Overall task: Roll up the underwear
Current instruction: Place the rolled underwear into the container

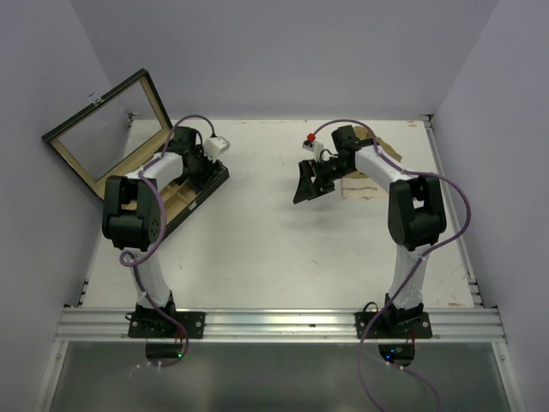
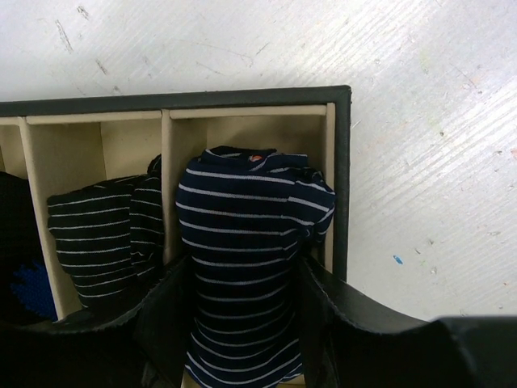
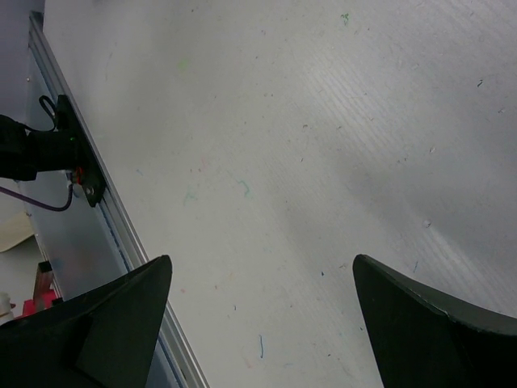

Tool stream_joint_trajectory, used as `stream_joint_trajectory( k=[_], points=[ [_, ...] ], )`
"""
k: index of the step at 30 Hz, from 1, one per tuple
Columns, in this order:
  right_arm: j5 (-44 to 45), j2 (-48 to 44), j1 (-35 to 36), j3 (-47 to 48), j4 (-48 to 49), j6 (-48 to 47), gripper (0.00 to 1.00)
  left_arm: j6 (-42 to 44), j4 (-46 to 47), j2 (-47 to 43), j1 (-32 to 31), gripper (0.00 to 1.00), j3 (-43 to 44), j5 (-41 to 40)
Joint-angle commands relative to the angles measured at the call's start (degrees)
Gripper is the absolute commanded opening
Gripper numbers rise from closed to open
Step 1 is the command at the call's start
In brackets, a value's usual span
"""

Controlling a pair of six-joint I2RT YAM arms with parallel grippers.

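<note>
A rolled navy underwear with white stripes (image 2: 246,234) stands in the end compartment of a black divided box (image 2: 343,178). My left gripper (image 2: 242,323) is opening around this roll, one finger on each side. In the top view the left gripper (image 1: 206,166) is over the box (image 1: 190,199) at the left. A second rolled black striped underwear (image 2: 105,234) sits in the neighbouring compartment. My right gripper (image 3: 262,271) is open and empty, held above the bare table; in the top view it (image 1: 306,184) is right of centre.
The box's lid (image 1: 107,129) stands open at the far left over the table edge. A paper sheet (image 1: 364,184) lies under the right arm. The aluminium rail (image 3: 105,210) runs along the near table edge. Something blue (image 2: 32,287) lies in a further compartment.
</note>
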Motion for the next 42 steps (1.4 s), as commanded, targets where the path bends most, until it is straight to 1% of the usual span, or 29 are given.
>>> stream_joint_trajectory(
  k=[1,23,32,42],
  points=[
    [-1.54,-0.59,0.07,2.04,-0.52,0.61,0.99,0.06,-4.62,-2.01,0.38,0.56,1.33,-0.89],
    [-2.16,-0.33,0.16,2.30,-0.44,0.96,0.99,-0.38,-6.73,-4.38,0.29,0.63,5.72,0.16],
    [-2.42,-0.32,0.16,2.30,-0.53,1.05,0.99,-1.26,-6.29,-5.79,0.29,0.62,7.13,1.13],
    [-2.42,0.11,0.16,2.04,-0.09,1.14,0.99,-1.70,-5.68,-4.56,-0.15,0.62,8.71,1.83]
  ],
)
